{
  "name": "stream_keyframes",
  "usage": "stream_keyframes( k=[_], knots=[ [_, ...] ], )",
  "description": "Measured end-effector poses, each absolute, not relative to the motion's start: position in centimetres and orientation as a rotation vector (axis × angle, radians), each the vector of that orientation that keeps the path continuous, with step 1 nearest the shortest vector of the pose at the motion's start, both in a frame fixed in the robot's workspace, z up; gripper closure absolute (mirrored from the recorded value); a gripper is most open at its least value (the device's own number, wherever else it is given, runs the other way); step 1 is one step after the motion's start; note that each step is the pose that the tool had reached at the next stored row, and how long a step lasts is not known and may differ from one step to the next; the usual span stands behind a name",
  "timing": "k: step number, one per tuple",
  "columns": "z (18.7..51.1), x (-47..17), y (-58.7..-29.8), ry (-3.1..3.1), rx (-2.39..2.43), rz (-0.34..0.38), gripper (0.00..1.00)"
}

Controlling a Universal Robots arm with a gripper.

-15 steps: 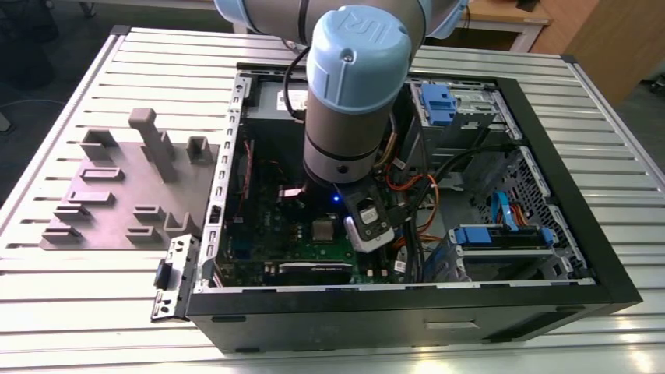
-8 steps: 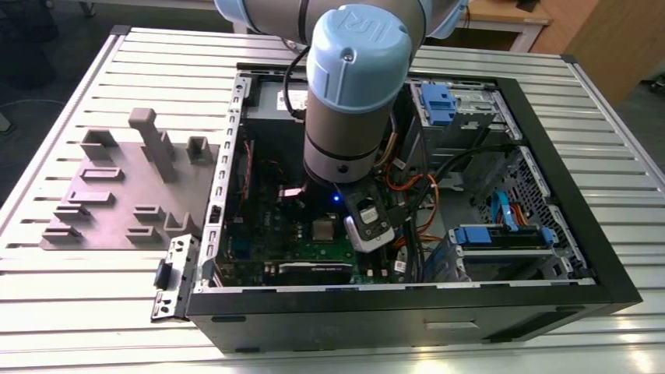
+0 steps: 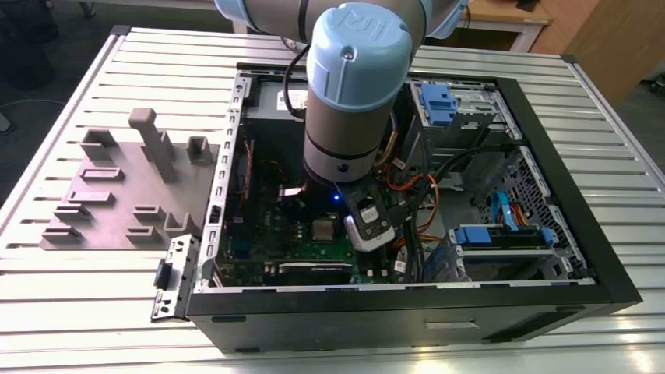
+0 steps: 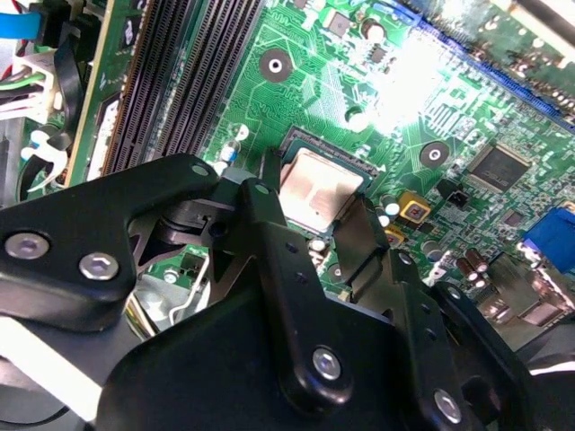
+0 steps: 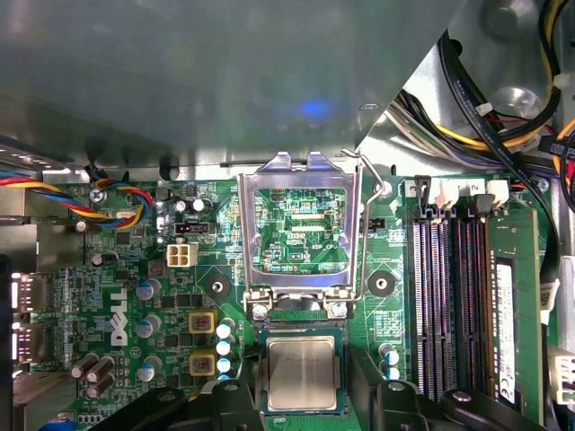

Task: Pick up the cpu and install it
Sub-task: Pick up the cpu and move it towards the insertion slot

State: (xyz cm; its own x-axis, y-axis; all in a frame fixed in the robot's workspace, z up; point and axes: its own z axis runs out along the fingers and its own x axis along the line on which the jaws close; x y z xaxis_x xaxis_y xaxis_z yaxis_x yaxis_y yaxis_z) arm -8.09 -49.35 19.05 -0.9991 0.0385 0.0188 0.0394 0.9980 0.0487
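One robot arm (image 3: 348,93) reaches down into one open computer case (image 3: 540,257), which lies on a slatted metal worktop (image 3: 624,156). On the worktop, to the exterior view's left of the case, rests one grey fixture plate (image 3: 104,199) carrying several raised blocks. Two blue drive brackets (image 3: 437,105) show inside the case on the exterior view's right.

The single cpu (image 5: 301,373) lies flat within the square socket on the green motherboard (image 5: 117,269), silver top upward. The gripper (image 5: 303,393) straddles it, one black side close against each of two opposite edges. In the second wrist view the gripper (image 4: 313,196) frames the cpu (image 4: 319,184) the same way. Whether it is clamping the chip or has let go cannot be told.

Just beyond the cpu, one metal load plate (image 5: 296,163) is swung open, and the board shows through its window. One wire lever (image 5: 361,224) stands beside it.

One memory module (image 5: 503,305) sits next to a row of empty slots (image 5: 429,296). Two yellow-topped square parts (image 5: 202,321) and one white four-pin connector (image 5: 181,256) are also on the board.

The board carries white printed lettering. The memory module has a pale label too small to make out.
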Motion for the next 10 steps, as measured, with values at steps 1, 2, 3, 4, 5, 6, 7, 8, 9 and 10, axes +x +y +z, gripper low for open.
stream_keyframes(
  k=[1,2,3,4,5,6,7,8,9,10],
  knots=[
    [19.05,-8.09,-49.35,-3.122,-0.061,-0.077,0.49],
    [19.05,-8.09,-49.35,-3.122,-0.061,-0.077,0.49],
    [19.05,-8.09,-49.35,-3.122,-0.061,-0.077,0.49],
    [19.05,-8.09,-49.35,-3.122,-0.061,-0.077,0.49],
    [19.05,-8.09,-49.35,-3.122,-0.061,-0.077,0.49],
    [19.05,-8.09,-49.36,-3.122,-0.061,-0.077,0.49],
    [19.05,-8.09,-49.36,-3.122,-0.061,-0.077,0.49],
    [19.05,-8.09,-49.36,-3.122,-0.061,-0.077,0.49],
    [19.05,-8.09,-49.36,-3.122,-0.061,-0.077,0.48],
    [19.05,-8.09,-49.36,-3.122,-0.061,-0.077,0.48]
  ],
)
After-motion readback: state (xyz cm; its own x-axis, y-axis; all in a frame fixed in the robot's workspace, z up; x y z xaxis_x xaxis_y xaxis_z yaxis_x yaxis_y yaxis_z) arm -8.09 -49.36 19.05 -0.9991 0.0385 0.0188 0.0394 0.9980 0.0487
